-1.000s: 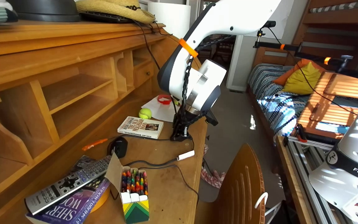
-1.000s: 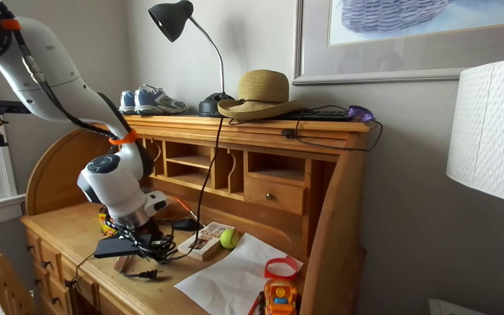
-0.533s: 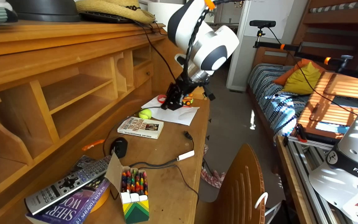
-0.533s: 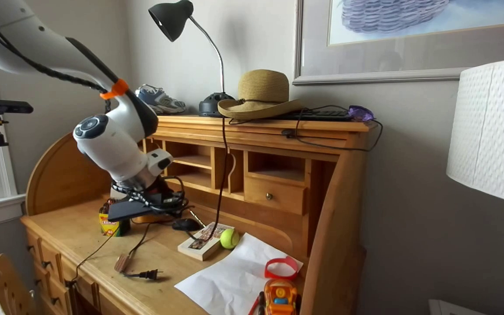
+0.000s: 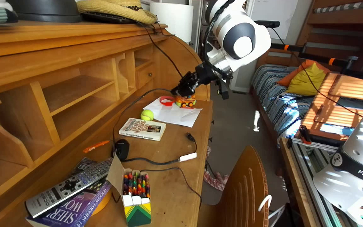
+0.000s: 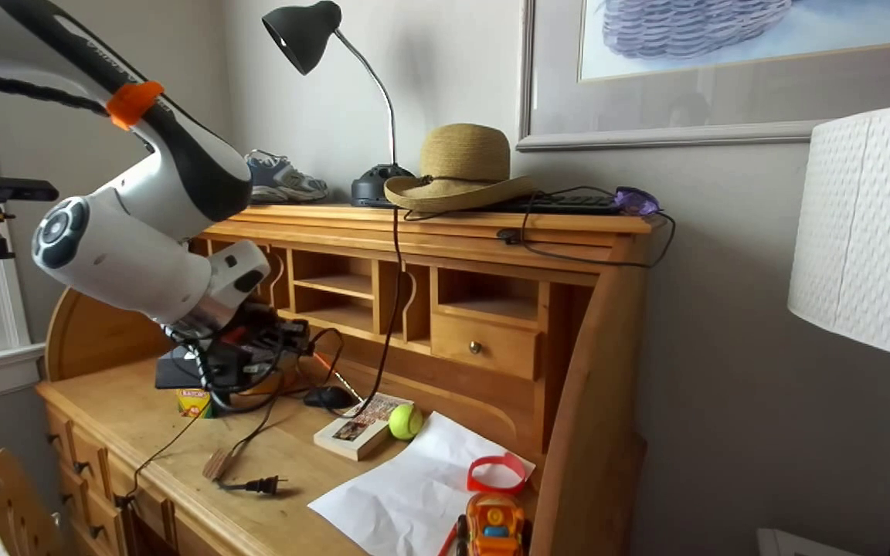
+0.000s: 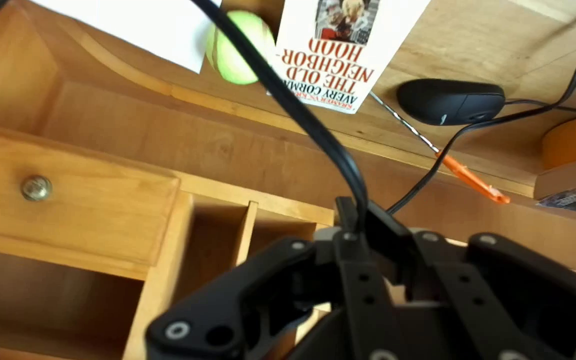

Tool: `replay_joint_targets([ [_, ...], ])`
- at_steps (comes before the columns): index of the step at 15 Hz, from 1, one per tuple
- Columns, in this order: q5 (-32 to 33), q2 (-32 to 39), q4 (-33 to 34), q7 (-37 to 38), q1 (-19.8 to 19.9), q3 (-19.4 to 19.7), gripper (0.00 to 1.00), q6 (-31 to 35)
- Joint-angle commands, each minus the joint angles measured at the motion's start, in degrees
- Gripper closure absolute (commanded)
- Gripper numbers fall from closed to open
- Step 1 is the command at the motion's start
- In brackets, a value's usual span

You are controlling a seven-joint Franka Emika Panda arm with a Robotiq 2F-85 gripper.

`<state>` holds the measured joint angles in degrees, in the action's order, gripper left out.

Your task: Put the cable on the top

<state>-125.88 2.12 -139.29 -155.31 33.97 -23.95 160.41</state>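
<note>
The cable (image 7: 288, 102) is a thin black cord. In the wrist view my gripper (image 7: 355, 215) is shut on it, with the cord pinched between the fingertips. In an exterior view the cable (image 5: 169, 57) hangs from the top (image 5: 52, 27) to my gripper (image 5: 175, 91), then loops down past the book toward the mouse. The cable (image 6: 399, 262) and the top (image 6: 321, 213) also show in another exterior view. There my gripper (image 6: 302, 337) is above the desk surface, below the ledge, in front of the cubbyholes.
A straw hat (image 6: 464, 158), desk lamp (image 6: 371, 185), shoe (image 6: 283, 177) and keyboard (image 6: 568, 202) occupy the ledge. On the desk are a book (image 5: 142, 129), tennis ball (image 5: 147, 115), mouse (image 5: 121, 148), crayon box (image 5: 137, 205), remote (image 5: 69, 187), paper (image 5: 181, 118) and toy car (image 5: 186, 101).
My gripper has risen from near the desk surface, moving away from the crayon box in an exterior view. The held cable has lifted with it and its loop over the book has risen.
</note>
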Motion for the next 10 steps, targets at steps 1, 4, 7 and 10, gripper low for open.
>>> replay_joint_targets([
  [1, -10.48, -3.85, -5.39, 0.49, 1.12, 1.24, 0.98, -2.03],
  [4, -6.63, -4.85, -9.36, 1.65, 1.42, 1.95, 0.98, -6.84],
  [7, 1.38, -8.17, -13.89, 3.01, -10.0, 13.5, 0.98, -11.53],
  [10, 5.88, -13.94, -17.4, 5.26, -16.88, 19.65, 0.98, -8.35],
])
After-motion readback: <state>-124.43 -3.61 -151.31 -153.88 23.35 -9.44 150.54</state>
